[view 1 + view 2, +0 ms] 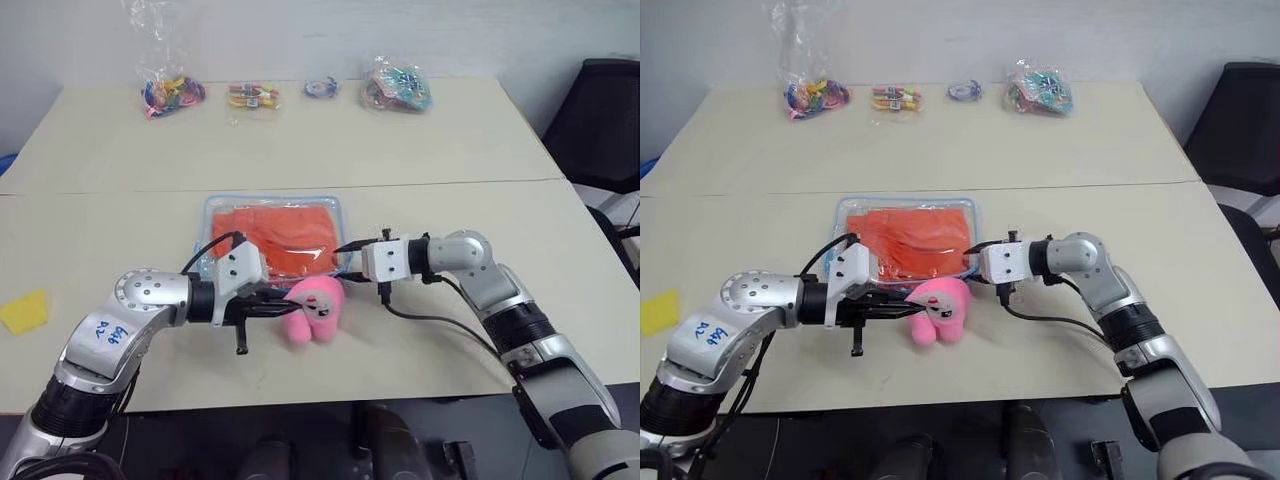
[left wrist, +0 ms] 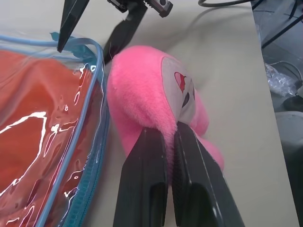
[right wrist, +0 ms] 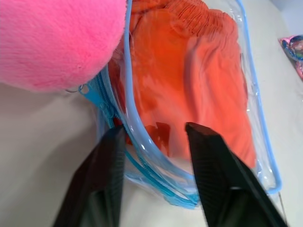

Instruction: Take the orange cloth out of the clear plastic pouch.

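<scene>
Right gripper, jaws apart, straddles the near-edge blue rim of the clear plastic pouch mid-desk; its slick film likely slips, so pinch the rim instead, the soft, light orange cloth still inside.

Orange cloth lies inside clear pouch.

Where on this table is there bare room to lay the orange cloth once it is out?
Bare tabletop lies left of the clear plastic pouch, and more to its right; a band also runs between it and the far trinket bags. Crowded: the pouch's near edge, with both hands and the pink plush toy. A yellow square sits far left.
</scene>
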You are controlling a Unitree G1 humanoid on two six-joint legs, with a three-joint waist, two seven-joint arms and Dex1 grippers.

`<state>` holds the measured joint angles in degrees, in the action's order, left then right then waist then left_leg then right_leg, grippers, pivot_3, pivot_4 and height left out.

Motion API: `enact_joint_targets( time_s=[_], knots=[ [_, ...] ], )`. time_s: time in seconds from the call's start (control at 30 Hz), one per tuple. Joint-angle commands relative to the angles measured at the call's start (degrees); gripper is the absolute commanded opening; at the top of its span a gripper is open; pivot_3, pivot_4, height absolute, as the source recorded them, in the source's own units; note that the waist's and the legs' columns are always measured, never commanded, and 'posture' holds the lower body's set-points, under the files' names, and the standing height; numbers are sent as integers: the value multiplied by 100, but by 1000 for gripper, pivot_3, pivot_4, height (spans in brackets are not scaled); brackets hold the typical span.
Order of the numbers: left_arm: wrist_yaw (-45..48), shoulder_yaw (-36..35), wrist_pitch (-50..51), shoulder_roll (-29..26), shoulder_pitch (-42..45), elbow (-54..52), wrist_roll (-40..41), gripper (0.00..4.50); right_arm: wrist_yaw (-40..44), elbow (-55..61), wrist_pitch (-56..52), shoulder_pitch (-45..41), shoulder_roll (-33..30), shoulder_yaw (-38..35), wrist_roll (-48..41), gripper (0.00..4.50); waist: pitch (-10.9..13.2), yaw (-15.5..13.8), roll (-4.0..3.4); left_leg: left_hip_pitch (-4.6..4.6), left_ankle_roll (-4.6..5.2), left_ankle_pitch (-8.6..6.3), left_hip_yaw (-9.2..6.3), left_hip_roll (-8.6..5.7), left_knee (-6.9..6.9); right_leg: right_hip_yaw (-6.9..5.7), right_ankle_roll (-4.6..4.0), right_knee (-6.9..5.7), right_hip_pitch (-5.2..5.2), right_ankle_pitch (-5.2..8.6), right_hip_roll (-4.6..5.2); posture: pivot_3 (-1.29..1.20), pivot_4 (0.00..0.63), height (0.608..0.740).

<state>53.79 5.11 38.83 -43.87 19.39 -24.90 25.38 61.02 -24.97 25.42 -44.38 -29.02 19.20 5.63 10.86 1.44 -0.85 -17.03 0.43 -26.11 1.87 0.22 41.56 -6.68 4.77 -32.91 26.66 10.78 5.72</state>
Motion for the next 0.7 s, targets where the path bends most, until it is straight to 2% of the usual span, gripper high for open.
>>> enact_joint_targets(
  time_s=[0.03, 0.1, 0.3, 0.47, 0.7],
  knots=[
    [-6, -168, -51, -74, -96, -221, 75, 0, 52, 19, 207, -69, -79, -98, -80, 612, 0, 20, 0, 0, 0, 0, 0, 1, 0, -1, -1, 0, 0, 1, 0, 0, 150, 740],
    [-1, -204, -80, -93, -121, -173, 62, 0, 68, 26, 246, -45, -122, -108, -73, 63, 0, 23, 0, 0, -1, -1, 0, 2, 0, -2, -2, 0, 0, 1, 0, 0, 150, 740],
    [-27, -366, -211, -189, -268, -69, -42, 0, 87, 69, 292, 3, -232, -121, -42, 63, 1, 17, -1, 0, -2, -1, -2, 3, 0, -3, -3, 0, 0, 1, 2, 0, 150, 740],
    [-8, -1440, -276, -679, -827, 173, 47, 0, 129, 107, 372, 17, -573, -279, -121, 63, 4, 28, -6, -2, -3, -1, -3, 9, -1, -8, -6, 1, 3, 3, 2, 0, 150, 740],
    [93, -3356, -398, -1205, -1852, 864, -2, 0, 315, 259, 546, 237, -1113, -520, -404, 63, 5, 23, -8, -2, -5, -2, -5, 21, -6, -18, -7, 4, 3, 5, 7, 0, 150, 740]
  ],
)
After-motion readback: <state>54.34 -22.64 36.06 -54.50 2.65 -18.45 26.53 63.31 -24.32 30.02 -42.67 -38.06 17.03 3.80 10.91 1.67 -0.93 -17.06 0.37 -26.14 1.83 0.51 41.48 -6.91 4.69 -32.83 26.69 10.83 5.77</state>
